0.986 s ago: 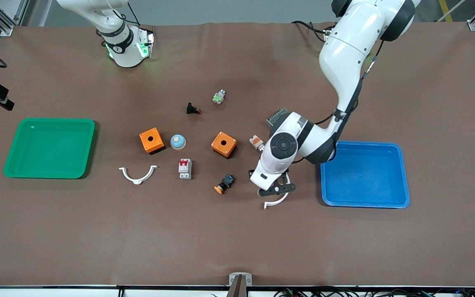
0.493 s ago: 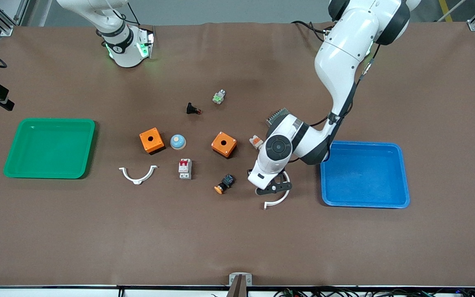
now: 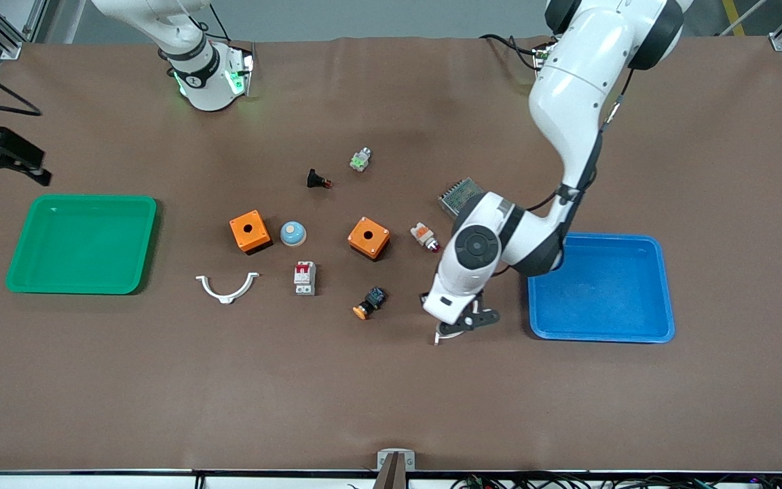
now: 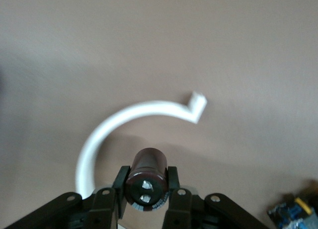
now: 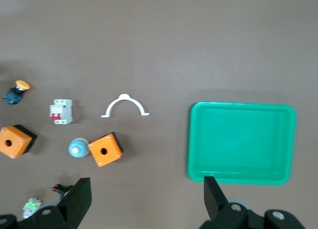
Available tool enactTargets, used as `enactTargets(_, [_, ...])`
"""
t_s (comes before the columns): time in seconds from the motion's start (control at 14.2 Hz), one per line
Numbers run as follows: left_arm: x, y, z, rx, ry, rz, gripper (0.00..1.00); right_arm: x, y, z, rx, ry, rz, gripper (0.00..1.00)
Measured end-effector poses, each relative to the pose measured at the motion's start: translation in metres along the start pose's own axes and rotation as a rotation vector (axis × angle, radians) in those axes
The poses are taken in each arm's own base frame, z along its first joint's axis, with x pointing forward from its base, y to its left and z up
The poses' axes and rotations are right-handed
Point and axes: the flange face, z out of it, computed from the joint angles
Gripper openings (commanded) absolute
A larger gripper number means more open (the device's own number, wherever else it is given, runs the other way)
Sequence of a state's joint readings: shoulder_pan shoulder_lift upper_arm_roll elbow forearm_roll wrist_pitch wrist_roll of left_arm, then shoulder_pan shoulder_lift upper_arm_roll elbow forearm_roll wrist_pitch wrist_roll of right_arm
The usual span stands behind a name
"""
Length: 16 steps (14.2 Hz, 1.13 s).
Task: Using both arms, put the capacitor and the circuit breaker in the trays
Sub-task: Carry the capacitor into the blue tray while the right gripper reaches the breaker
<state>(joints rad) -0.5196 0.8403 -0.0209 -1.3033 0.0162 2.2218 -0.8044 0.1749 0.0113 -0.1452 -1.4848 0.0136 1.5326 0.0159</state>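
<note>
Brown matting covers the whole table (image 3: pixel 391 394), with parts scattered across its middle and a tray at each end. And the left gripper (image 3: pixel 462 324) is up over the mat just beside the blue tray (image 3: pixel 662 285), fingers (image 4: pixel 120 182) clamped on the capacitor (image 4: pixel 148 182), a dark little cylinder with two pale terminals on its end face, seen clearly from the left wrist. Directly beneath it lies a white curved bracket (image 4: pixel 124 120), mostly hidden by the gripper in the front view. Over at the right arm's end, the right gripper (image 3: pixel 1 159) hangs in the air by the table's edge, above the green tray (image 3: pixel 17 272), jaws spread wide with nothing between them. Down on the mat sits the circuit breaker (image 3: pixel 305 278), red levers up, between a second white bracket (image 3: pixel 227 287) and the orange-capped push button (image 3: pixel 368 303). Two orange boxes (image 3: pixel 250 231) sit slightly farther from the front camera.
</note>
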Motion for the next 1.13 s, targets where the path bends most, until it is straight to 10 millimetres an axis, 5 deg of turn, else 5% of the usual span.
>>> enactTargets(0.21, [0.038, -0.045, -0.054, 0.053, -0.003, -0.025, 0.00, 0.006, -0.079, 0.032, -0.011, -0.059, 0.066, 1.00])
enactTargets(0.42, [0.070, -0.113, -0.090, 0.093, -0.014, -0.003, 0.00, 0.009, -0.167, 0.092, -0.043, -0.134, 0.045, 1.00])
enactTargets(0.63, [0.082, -0.185, -0.091, 0.148, -0.048, 0.033, 0.01, 0.018, -0.225, 0.165, 0.037, -0.170, 0.083, 1.00])
enactTargets(0.92, [0.081, -0.260, -0.076, 0.178, -0.112, 0.026, 0.03, 0.016, -0.270, 0.253, 0.058, -0.135, 0.092, 1.00])
enactTargets(1.13, [0.076, -0.298, -0.045, 0.174, -0.120, -0.009, 0.04, 0.010, -0.288, 0.309, 0.052, -0.106, 0.082, 1.00])
